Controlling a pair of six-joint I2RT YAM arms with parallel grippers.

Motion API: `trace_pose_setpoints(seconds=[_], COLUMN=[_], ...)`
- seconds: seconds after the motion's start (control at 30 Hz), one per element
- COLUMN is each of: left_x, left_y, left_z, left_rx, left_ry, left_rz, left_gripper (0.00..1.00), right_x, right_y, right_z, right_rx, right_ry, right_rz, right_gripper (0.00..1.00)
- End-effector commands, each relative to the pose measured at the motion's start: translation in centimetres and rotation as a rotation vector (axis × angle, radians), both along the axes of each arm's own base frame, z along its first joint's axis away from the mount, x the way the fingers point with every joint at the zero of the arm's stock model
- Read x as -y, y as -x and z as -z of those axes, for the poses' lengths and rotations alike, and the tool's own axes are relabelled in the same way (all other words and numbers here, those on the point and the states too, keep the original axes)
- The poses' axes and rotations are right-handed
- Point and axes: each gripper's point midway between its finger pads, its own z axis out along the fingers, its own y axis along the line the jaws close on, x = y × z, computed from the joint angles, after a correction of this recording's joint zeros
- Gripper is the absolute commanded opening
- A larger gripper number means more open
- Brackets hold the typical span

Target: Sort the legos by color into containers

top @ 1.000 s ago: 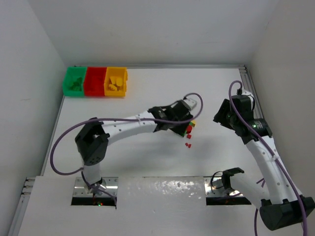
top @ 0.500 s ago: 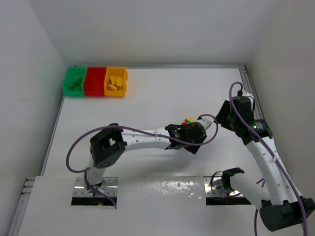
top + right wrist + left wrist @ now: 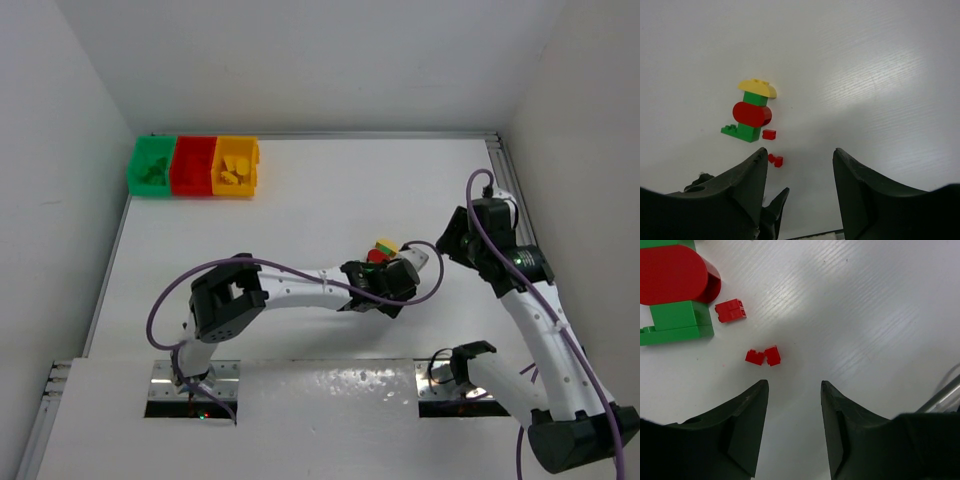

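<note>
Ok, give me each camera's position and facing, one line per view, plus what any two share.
Top external: above and behind the bases, looking down on the white table and far bins; both arms show, left arm, right arm.
Left wrist: close over the table, facing down at small red bricks; the open left pincer shows.
Right wrist: higher, facing down at the brick stack; the open right pincer shows.
Shared: both wrist views show the stack and red bricks.
</note>
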Motion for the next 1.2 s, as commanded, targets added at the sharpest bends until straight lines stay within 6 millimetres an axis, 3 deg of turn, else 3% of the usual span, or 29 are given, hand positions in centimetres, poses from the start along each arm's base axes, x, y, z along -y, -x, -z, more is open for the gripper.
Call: trace_pose_setpoints(seconds=[0.0,0.37,0.83,1.07,1.17], left_x=[0.1,0.6,0.9,1.0,1.2], left_y=[-0.9,-3.5,-2.8,-3.0,-3.7], left_z=[1.1,1.8,4.2,3.5,2.3], left_rx=[0.031,0.162,0.111,0.115,0.146], left_ry=[-0.007,-0.026,-0.06,-0.061,-0.063], left_rz=[-0.018,-0.043,-0.025,-0.029,-0.036], left_gripper=[0.44,0.41,0.35,0.26,0.25], right_x=[0.2,0.5,0.8,1.0,0.9], right_y=[0.1,0.7,1.0,1.0,0.9], right_z=[-0.5,-0.5,-0.9,-1.1,-1.1], right_rx=[0.026,0.024,0.029,0.032,0.032], right_ry=[-0.003,0.006,0.022,0.03,0.026], right_rz=[0.01,0.015,0.02,0.023,0.019], right_gripper=[0.55,0.55,0.55,0.55,0.55])
